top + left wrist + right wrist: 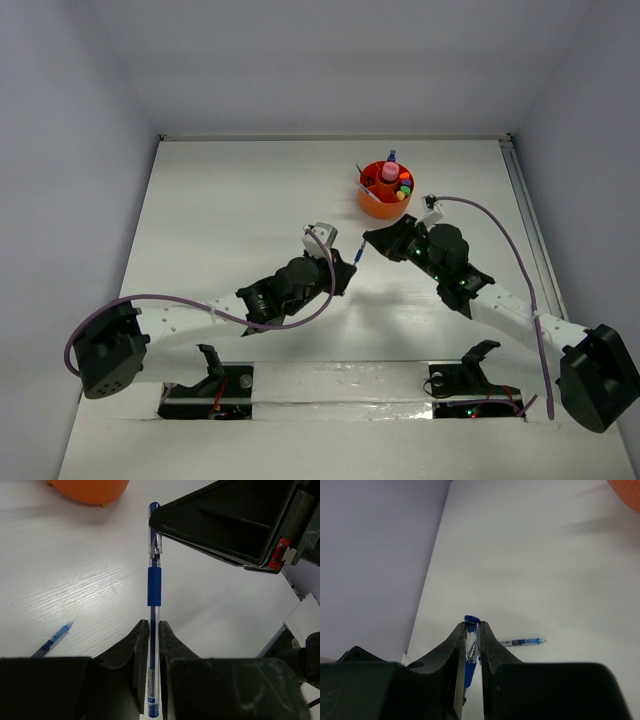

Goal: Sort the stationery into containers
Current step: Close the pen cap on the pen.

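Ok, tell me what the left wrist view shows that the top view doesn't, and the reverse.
Only the left wrist view: a second blue pen lying loose on the table. Only the top view: the pink tube and coloured marker ends standing inside the tub. Shared: the orange tub, and the blue pen gripped at one end by the left hand and at the capped end by the right hand.
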Controlling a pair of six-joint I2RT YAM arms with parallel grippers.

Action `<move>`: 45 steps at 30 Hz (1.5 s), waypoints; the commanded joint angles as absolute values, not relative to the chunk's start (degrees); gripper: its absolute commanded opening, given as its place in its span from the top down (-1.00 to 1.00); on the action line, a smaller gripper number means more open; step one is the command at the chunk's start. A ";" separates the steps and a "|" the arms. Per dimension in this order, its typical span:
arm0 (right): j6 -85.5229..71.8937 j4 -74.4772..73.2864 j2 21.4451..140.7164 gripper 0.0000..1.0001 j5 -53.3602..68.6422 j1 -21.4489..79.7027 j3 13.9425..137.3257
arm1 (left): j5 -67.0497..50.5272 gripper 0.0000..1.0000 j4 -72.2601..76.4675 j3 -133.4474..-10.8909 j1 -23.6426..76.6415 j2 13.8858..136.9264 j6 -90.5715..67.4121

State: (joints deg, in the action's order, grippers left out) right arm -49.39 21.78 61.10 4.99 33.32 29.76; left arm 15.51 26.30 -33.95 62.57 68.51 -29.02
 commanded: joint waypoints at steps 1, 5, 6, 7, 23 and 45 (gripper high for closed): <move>-51.24 25.75 60.21 0.97 7.47 33.93 29.53 | 17.23 1.00 29.27 -36.74 62.67 68.55 -27.95; -52.47 25.93 59.94 0.97 8.17 33.93 29.09 | 17.67 1.00 29.79 -36.83 62.67 68.73 -27.51; -52.82 26.19 59.85 0.97 8.43 33.93 29.00 | 17.75 1.00 29.79 -36.91 62.67 68.73 -27.51; -53.26 26.10 59.77 0.97 8.61 33.93 29.00 | 18.01 1.00 29.88 -36.91 62.67 68.73 -27.42; -51.68 22.50 58.71 0.98 4.22 37.44 28.74 | 20.57 1.00 30.67 -39.37 62.67 70.84 -25.40; -42.37 11.78 59.15 1.00 0.35 43.32 32.78 | 16.09 1.00 28.30 -42.71 58.27 66.36 -22.06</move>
State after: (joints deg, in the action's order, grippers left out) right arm -46.06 19.05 58.85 -3.44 39.81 31.44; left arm 14.20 21.43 -38.41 60.58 69.65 -23.03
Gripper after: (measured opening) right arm 0.182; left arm 0.068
